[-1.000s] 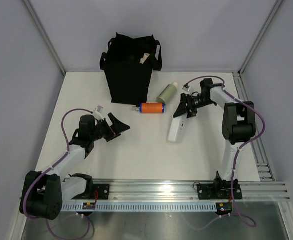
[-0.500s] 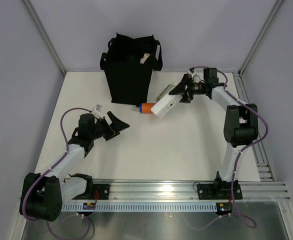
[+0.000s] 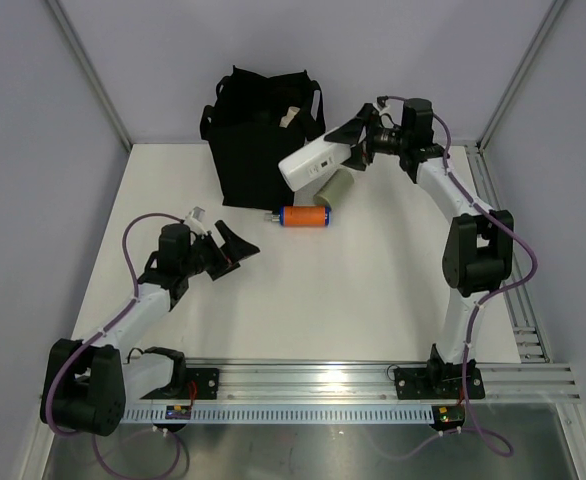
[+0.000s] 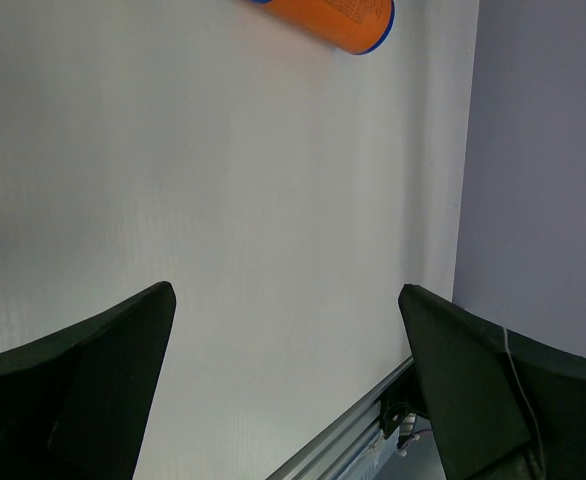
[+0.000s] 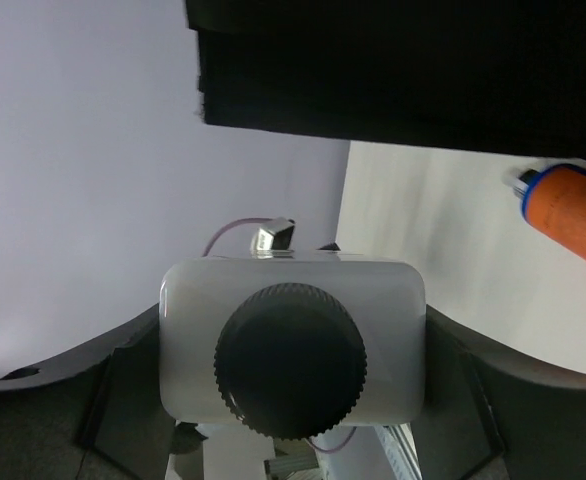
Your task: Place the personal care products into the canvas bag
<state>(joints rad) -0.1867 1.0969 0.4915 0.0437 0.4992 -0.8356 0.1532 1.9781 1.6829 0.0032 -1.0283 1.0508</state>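
White table (image 3: 303, 300) between pale lilac walls (image 3: 33, 120), aluminium rail (image 3: 323, 385) along its near edge.

One canvas bag (image 3: 258, 150), one white bottle (image 3: 308, 162), one orange tube (image 3: 304, 216), one green bottle (image 3: 336, 188).

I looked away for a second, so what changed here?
The right gripper, shut on the white bottle, lifted it and swung it across toward the black canvas bag. The left gripper stayed open and still; the orange bottle and green bottle lay where they were.

Black-jointed white left arm (image 3: 138, 305) and right arm (image 3: 441, 190), lilac cables (image 3: 126, 250), black wedge-shaped pincer fingers (image 4: 93, 390)
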